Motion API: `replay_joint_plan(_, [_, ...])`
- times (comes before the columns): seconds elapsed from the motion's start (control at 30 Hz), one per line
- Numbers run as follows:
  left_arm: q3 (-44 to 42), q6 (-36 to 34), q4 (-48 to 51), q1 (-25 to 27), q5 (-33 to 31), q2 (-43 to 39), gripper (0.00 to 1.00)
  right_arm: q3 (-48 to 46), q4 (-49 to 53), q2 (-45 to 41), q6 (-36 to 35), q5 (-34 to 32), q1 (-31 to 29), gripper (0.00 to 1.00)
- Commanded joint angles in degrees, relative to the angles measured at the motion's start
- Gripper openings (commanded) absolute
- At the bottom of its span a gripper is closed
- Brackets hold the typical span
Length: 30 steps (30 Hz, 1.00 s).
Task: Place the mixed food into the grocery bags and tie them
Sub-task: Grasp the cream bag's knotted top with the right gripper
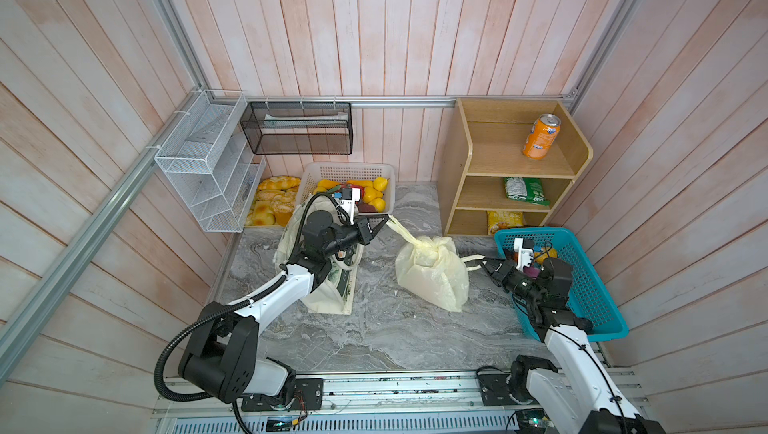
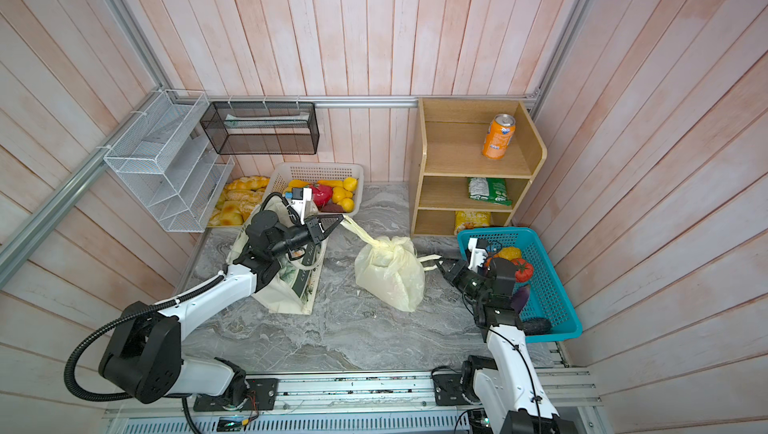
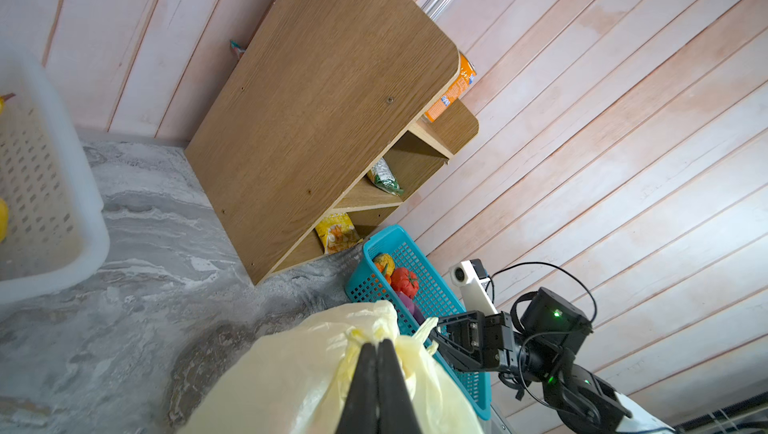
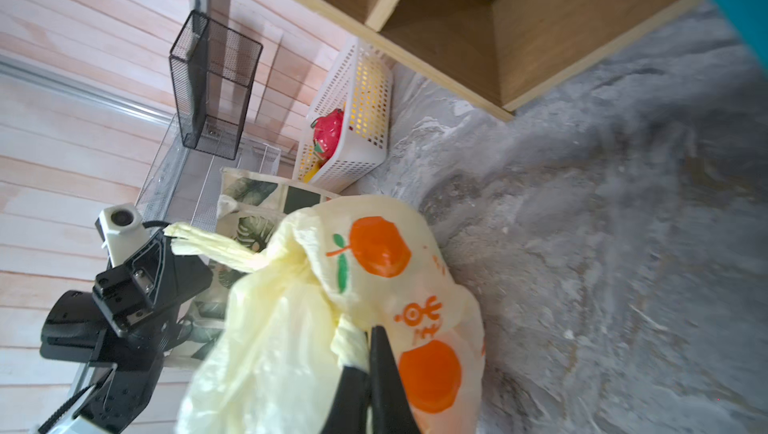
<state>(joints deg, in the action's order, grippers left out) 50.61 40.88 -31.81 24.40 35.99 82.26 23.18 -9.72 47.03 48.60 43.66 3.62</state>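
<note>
Tying was in hand: the plastic bag (image 1: 432, 280) sat on the table (image 1: 374, 332), knot formed, with the left gripper (image 1: 388, 216) and the right gripper (image 1: 484, 262) each clenched on one of its handles (image 1: 402, 232), and the next move appeared to call for an even, opposite pull.

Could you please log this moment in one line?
step: tying plastic bag; left gripper: jaws shut on handle; right gripper: jaws shut on opposite handle

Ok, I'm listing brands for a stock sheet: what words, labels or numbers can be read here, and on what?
Nothing reads clearly enough to quote.
On the orange can: blue logo patch, blurred.
On the plastic bag: orange sign between printed oranges, not legible.
On the green packet: print too small.
On the yellow packet: print too small.
On the cloth tote: pale lettering, blurred.
</note>
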Motion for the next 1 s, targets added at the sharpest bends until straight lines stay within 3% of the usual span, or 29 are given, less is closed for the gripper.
replay_joint_plan(0.0, [3.37, -3.28, 1.9, 1.36, 0.75, 1.56, 0.0, 2.6, 2.78, -1.05, -2.89, -6.64, -3.72, 0.0])
replay_joint_plan(0.47, [5.95, -6.29, 4.31, 8.81, 0.15, 7.97, 0.0, 4.04, 1.42, 1.61, -3.85, -11.16, -13.48, 0.0])
replay_joint_plan(0.7, [5.57, -9.83, 10.09, 9.08, -4.26, 6.7, 0.0, -1.88, 3.38, -2.68, -4.46, -18.96, -11.22, 0.0])
replay_joint_plan(0.83, [4.45, -11.26, 11.52, 8.82, -5.92, 5.61, 0.0, -6.59, 4.93, -4.35, -4.27, -17.73, -6.85, 0.0])
replay_joint_plan(0.97, [4.04, -11.18, 10.72, 8.82, -5.2, 5.61, 0.0, -7.12, 3.04, -6.23, -2.66, -14.1, -6.19, 0.0])
